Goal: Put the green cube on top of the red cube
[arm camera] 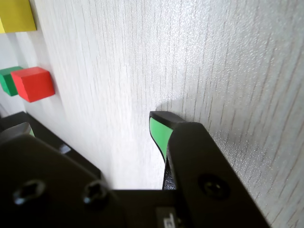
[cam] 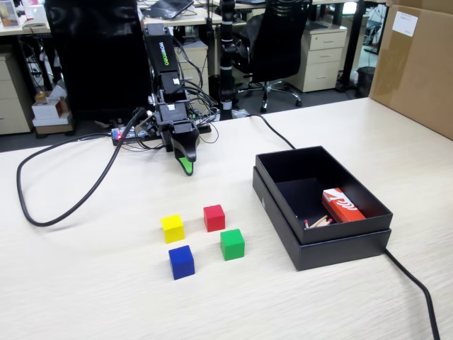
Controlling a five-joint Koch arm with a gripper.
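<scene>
Black box [cam: 333,244], red-and-white packet [cam: 342,205] and sticks [cam: 320,222] inside

Two small matte cubes, flat and apart.
Green cube [cam: 232,244] lies centre-frame in the fixed view; red cube [cam: 214,217] sits just up-left.

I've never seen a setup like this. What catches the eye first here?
Four bright cubes sit clustered mid-table in the fixed view: yellow cube, red cube, green cube and blue cube. Behind them the black arm points its green-tipped gripper down at the table. To their right stands an open black box with a red-and-white packet inside.
</scene>
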